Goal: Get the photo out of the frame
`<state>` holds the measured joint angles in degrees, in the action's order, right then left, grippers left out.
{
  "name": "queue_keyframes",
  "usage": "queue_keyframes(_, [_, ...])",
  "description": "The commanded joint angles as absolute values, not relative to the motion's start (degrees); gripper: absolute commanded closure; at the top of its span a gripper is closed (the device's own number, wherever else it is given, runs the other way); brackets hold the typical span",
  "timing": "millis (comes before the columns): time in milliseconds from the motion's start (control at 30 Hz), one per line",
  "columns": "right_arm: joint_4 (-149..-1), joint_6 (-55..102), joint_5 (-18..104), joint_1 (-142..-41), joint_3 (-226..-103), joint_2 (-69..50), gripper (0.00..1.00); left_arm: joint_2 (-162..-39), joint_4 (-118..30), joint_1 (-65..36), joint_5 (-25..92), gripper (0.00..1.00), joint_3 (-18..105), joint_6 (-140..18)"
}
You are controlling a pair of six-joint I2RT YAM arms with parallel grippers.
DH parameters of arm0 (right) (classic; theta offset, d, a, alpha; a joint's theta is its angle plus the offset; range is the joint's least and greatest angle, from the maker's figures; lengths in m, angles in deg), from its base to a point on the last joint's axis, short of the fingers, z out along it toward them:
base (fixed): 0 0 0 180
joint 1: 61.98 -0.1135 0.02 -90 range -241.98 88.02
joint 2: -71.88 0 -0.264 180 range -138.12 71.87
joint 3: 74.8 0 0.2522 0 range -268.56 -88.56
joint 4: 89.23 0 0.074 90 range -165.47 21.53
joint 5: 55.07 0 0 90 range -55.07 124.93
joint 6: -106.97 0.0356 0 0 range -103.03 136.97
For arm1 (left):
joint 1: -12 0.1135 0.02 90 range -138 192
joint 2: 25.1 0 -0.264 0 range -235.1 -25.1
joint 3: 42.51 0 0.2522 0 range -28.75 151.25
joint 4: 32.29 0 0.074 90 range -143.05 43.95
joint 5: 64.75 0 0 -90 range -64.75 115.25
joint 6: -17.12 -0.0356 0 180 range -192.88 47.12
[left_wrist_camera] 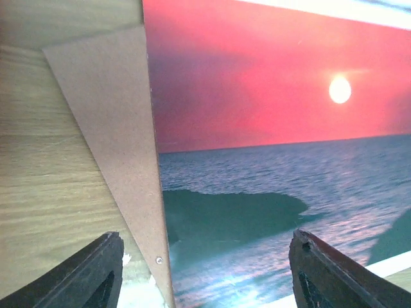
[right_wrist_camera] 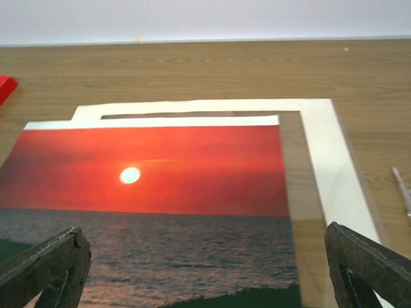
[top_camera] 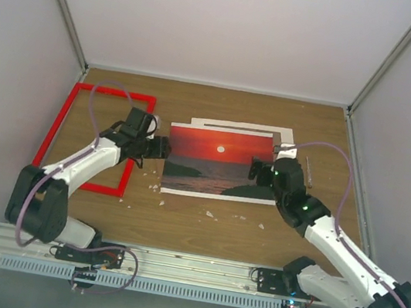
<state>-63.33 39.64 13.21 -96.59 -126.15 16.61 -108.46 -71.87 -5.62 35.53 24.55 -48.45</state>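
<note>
The photo (top_camera: 216, 163), a red sunset over dark sea, lies flat on the table's middle, outside the frame. The empty red frame (top_camera: 113, 92) lies flat at the left. My left gripper (top_camera: 161, 147) is at the photo's left edge, open. In the left wrist view its fingers (left_wrist_camera: 90, 276) straddle that edge of the photo (left_wrist_camera: 276, 128), with nothing pinched. My right gripper (top_camera: 259, 170) stands open at the photo's right edge. Through the right wrist camera, the photo (right_wrist_camera: 160, 186) lies below the wide-apart jaws, and a corner of the frame (right_wrist_camera: 5, 86) shows at far left.
A white mat (top_camera: 272, 131) sticks out from under the photo's far and right sides (right_wrist_camera: 327, 154). A brown backing board (left_wrist_camera: 109, 115) lies under the photo's left edge. White scraps (top_camera: 208, 214) dot the wood in front. A thin stick (right_wrist_camera: 401, 189) lies right of the mat.
</note>
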Motion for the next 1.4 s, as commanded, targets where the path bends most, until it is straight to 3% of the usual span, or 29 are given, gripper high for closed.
queue_keyframes(0, [-61.6, 40.3, 15.6, -91.4, -128.4, 19.2, 0.01, -98.2, -72.3, -5.2, 32.2, 0.26, 21.5, -45.4])
queue_keyframes(367, [-51.6, 39.7, 12.7, -84.8, -131.6, 37.1, 0.00, -65.4, -83.4, -4.6, 21.3, 0.01, 20.6, -43.4])
queue_keyframes(633, [-50.7, 35.8, 11.4, -84.7, -131.3, 47.9, 0.00, -50.7, -86.4, -4.6, 17.6, 0.01, 21.8, -45.1])
queue_keyframes(900, [-51.8, 33.5, 11.5, -84.7, -129.3, 52.0, 0.00, -39.3, -82.2, -4.6, 14.4, 0.01, 15.1, -46.6])
queue_keyframes(1367, [-52.1, 33.3, 12.6, -84.8, -129.6, 50.6, 0.00, -40.1, -81.7, -4.6, 14.2, 0.01, 14.8, -47.0])
